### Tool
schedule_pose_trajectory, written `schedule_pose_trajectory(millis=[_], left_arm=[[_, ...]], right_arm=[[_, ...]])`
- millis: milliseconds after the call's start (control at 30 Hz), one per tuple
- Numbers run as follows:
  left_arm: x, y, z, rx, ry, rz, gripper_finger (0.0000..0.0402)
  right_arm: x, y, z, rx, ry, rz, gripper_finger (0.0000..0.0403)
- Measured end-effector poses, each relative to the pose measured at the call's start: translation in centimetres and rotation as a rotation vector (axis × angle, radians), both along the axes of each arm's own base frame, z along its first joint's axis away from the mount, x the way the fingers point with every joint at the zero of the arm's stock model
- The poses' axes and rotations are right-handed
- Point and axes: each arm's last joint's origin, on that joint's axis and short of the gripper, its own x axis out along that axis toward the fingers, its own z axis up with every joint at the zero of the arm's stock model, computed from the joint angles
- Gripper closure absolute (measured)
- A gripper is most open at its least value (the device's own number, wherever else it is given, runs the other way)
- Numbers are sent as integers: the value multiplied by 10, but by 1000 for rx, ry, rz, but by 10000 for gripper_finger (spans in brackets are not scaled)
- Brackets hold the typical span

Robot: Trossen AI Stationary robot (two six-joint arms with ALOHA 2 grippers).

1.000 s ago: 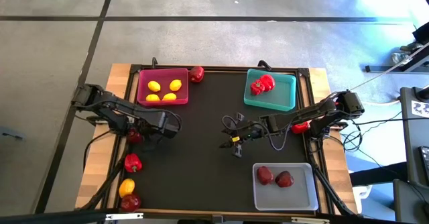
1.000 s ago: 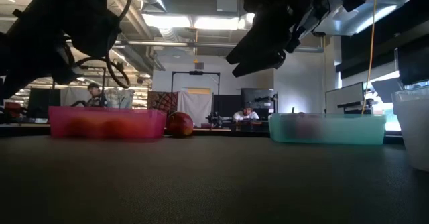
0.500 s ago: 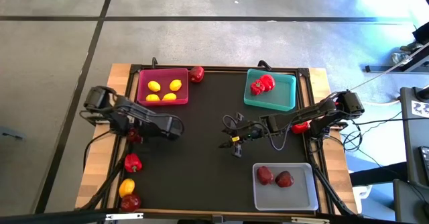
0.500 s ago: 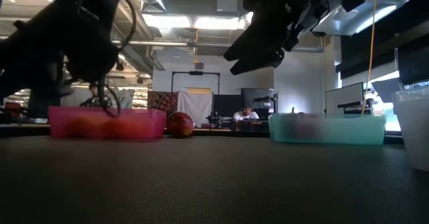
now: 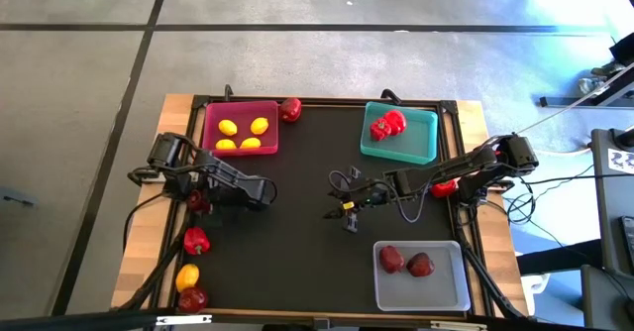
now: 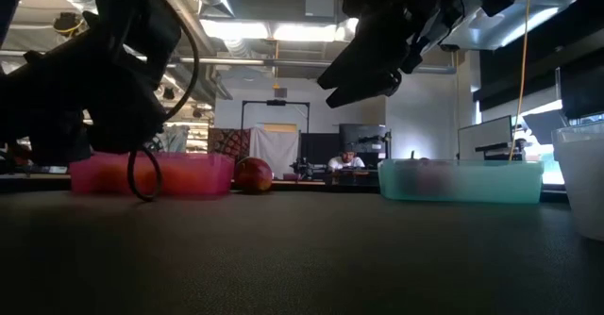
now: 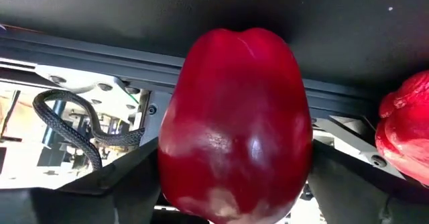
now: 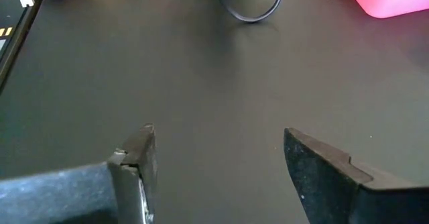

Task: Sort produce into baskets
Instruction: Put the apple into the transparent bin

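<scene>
A dark red apple [image 7: 234, 117] rests on the wooden margin at the table's left edge [image 5: 198, 203]. My left gripper [image 5: 201, 194] is low over it, open, with one finger on each side of the apple. My right gripper [image 5: 342, 210] hangs open above the mat's middle, with nothing between its fingers [image 8: 218, 143]. The pink basket [image 5: 206, 128] holds four lemons. The teal basket [image 5: 399, 159] holds red peppers. The clear basket [image 5: 421, 303] holds two apples. My left gripper has its fingers [image 7: 127, 180] close beside the apple's two sides [image 7: 167, 170]. The apple lies on the table's edge, filling the gap between them. I cannot tell whether the fingers touch it.
On the left wooden margin lie a red pepper [image 5: 196, 240], a lemon [image 5: 187, 276] and another apple [image 5: 192, 298]. One apple [image 5: 290, 109] sits at the far edge beside the pink basket. A pepper [image 5: 445, 185] lies under my right arm. A metal rail runs along the mat's left edge [image 7: 100, 56].
My left gripper has sunk toward the apple at the table's left edge and tipped. The arm above it has swung toward the table's middle.
</scene>
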Motion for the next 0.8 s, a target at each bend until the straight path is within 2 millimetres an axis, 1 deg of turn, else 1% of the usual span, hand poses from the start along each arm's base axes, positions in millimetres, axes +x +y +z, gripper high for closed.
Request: schedule_pose_trajectory(millis=[133, 267, 367, 567, 800], left_arm=[[1, 0, 1, 10, -7, 4, 106], [7, 0, 6, 50, -16, -22, 106], [13, 1, 15, 76, -29, -54, 105], [30, 0, 45, 123, -197, -63, 100], [54, -3, 96, 156, -485, -9, 98]], right_arm=[[0, 0, 0, -1, 0, 0, 164], [-1, 0, 1, -2, -1, -2, 164], [-6, -1, 7, -5, 9, -2, 164], [-32, -6, 29, -19, 72, -5, 164], [-63, -10, 55, 5, 99, 15, 164]])
